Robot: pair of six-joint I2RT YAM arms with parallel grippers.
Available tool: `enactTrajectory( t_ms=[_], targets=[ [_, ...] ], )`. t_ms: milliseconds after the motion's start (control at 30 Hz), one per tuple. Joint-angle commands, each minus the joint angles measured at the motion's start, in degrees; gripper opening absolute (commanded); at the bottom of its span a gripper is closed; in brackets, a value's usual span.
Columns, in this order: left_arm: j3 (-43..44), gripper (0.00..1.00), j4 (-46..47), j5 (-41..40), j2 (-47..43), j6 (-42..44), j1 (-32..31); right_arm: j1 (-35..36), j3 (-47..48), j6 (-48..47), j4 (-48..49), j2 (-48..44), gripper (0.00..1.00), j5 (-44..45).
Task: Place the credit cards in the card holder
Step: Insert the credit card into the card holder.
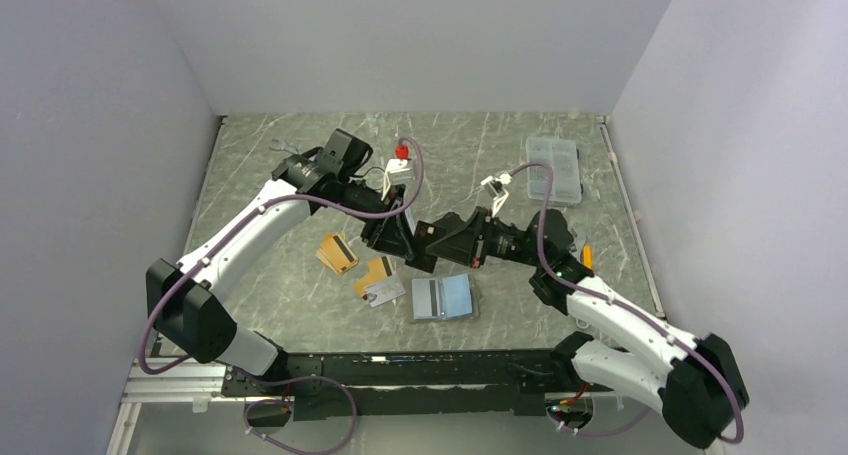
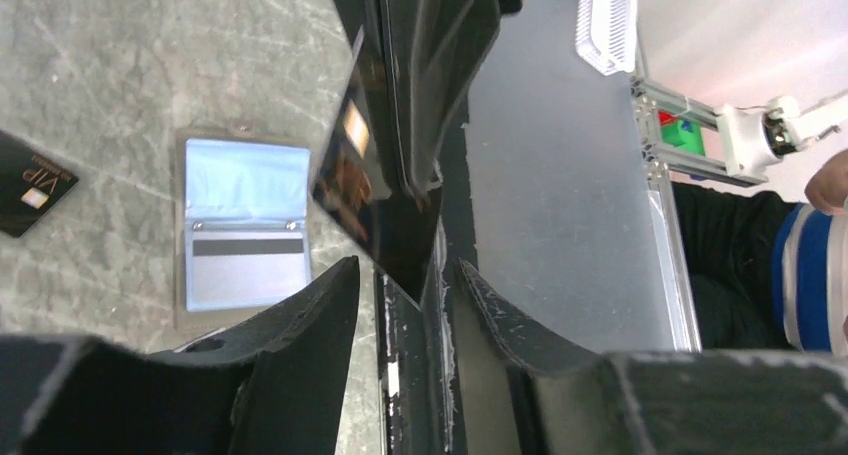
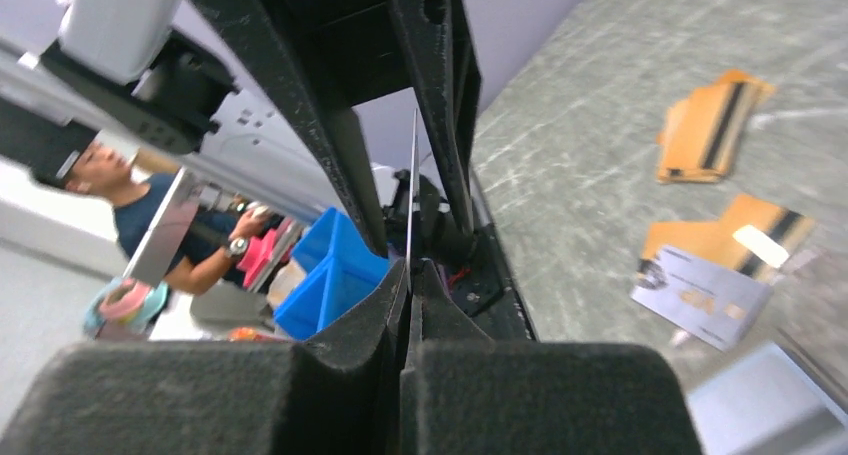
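Observation:
The card holder [image 1: 443, 297] lies open near the front middle, pale blue sleeves up, with a black-striped card in one sleeve; it also shows in the left wrist view [image 2: 247, 225]. My right gripper [image 1: 432, 247] [image 3: 410, 270] is shut on a dark glossy credit card [image 3: 412, 195] [image 2: 380, 205], held on edge above the table. My left gripper [image 1: 400, 243] [image 2: 400, 270] is open, with its fingers on either side of that card. A few gold-orange cards [image 1: 337, 253] [image 1: 375, 272] and a silver-grey card [image 1: 384, 292] lie on the table left of the holder.
A clear compartment box [image 1: 553, 168] sits at the back right. A white item with a red top [image 1: 400, 160] and a small white object [image 1: 495, 185] sit on my arms. A black card [image 2: 35, 185] lies on the table.

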Motion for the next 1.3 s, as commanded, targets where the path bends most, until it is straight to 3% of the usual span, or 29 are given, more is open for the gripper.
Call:
enactTrajectory(
  t_ms=[0, 133, 300, 700, 1267],
  targets=[
    [-2.25, 0.47, -0.26, -7.92, -0.63, 4.35, -0.55, -4.63, 0.11, -6.54, -21.17, -7.09, 0.0, 4.44],
    [-8.54, 0.46, 4.0, -22.33, 0.87, 8.1, -3.77, -6.74, 1.23, -13.37, -44.53, -8.88, 0.0, 13.32],
    [-15.9, 0.45, 11.64, -36.05, 3.38, 12.58, -9.96, -6.74, -1.14, -13.78, -54.37, -8.22, 0.0, 22.08],
    [-13.93, 0.4, 16.19, -44.9, 15.35, 15.53, -17.06, -6.04, -0.42, -16.0, -59.34, -6.05, 0.0, 32.51],
    [-14.34, 0.36, 17.32, -48.35, 17.21, 16.66, -17.88, -3.81, -0.11, -16.69, -57.8, -4.19, 0.0, 33.43]
  ],
)
